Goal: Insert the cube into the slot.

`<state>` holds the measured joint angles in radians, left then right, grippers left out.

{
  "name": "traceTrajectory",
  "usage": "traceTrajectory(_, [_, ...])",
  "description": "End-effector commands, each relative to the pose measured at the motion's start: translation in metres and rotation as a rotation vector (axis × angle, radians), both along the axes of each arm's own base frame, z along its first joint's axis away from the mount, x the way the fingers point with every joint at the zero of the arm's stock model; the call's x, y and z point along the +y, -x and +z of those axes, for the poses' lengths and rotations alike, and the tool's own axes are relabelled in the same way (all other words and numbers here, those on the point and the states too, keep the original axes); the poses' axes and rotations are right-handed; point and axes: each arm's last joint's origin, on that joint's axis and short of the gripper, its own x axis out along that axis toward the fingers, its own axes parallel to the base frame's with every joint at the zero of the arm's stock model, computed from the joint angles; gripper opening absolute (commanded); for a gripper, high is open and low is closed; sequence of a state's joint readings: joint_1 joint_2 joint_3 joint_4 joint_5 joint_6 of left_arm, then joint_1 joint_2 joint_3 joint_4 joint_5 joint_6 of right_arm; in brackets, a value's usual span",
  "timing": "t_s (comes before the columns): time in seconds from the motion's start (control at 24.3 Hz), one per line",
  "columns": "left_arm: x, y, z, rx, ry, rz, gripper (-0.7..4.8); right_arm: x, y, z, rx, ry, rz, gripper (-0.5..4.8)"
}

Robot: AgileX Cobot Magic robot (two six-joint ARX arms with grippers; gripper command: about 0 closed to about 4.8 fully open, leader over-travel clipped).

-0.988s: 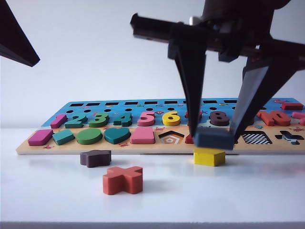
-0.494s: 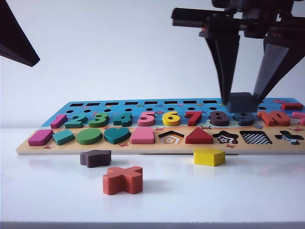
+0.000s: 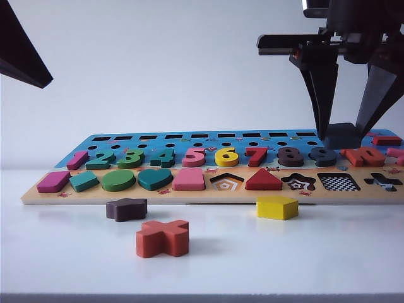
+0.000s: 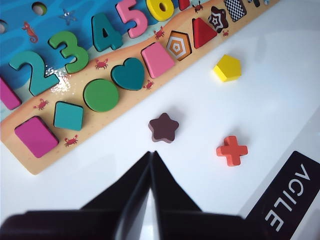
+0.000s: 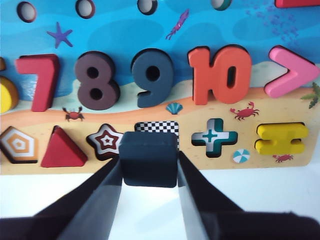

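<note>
My right hand (image 5: pixel 148 165) pinches the cube (image 5: pixel 148 158) between its two fingers, one on each flat side. The cube hangs in the air above the puzzle board (image 3: pixel 208 189), not touching it. From my wrist, the cube sits just in front of the slot (image 5: pixel 157 127), the square hole with the black-and-white checks, and hides part of it. The star hole (image 5: pixel 106 141) is on one side of the slot and the cross hole (image 5: pixel 214 136) is on the other.

I think the cube is light and hard, like painted wood. It looks smooth, so it could slip or turn. Holding it by two opposite flat sides keeps it straight for the hole.

A second ago my right hand held the cube low, close to the yellow block (image 3: pixel 277 207) on the table (image 3: pixel 265 259). Now it is higher and over by the slot.

My left hand (image 4: pixel 150 165) is pressed together and empty, above the table near the star block (image 4: pixel 163 127).
</note>
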<state>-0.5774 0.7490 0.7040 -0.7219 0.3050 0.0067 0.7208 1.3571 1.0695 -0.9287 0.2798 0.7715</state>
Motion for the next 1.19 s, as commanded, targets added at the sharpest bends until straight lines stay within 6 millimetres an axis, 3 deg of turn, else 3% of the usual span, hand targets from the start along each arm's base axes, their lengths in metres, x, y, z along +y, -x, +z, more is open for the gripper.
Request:
traceTrajectory(0.04, [0.000,-0.001,0.002,-0.018,0.009,0.002,0.10,-0.001,0.000,-0.006,-0.002,-0.008,0.005,0.53])
traceTrajectory(0.58, [0.000,-0.001,0.003,-0.020,0.011,0.002,0.10,0.001,-0.005,-0.012,-0.007,-0.085,0.015,0.34])
traceTrajectory(1.19, [0.000,-0.001,0.003,-0.020,0.010,0.002,0.10,-0.004,-0.003,-0.026,0.021,-0.060,0.004,0.31])
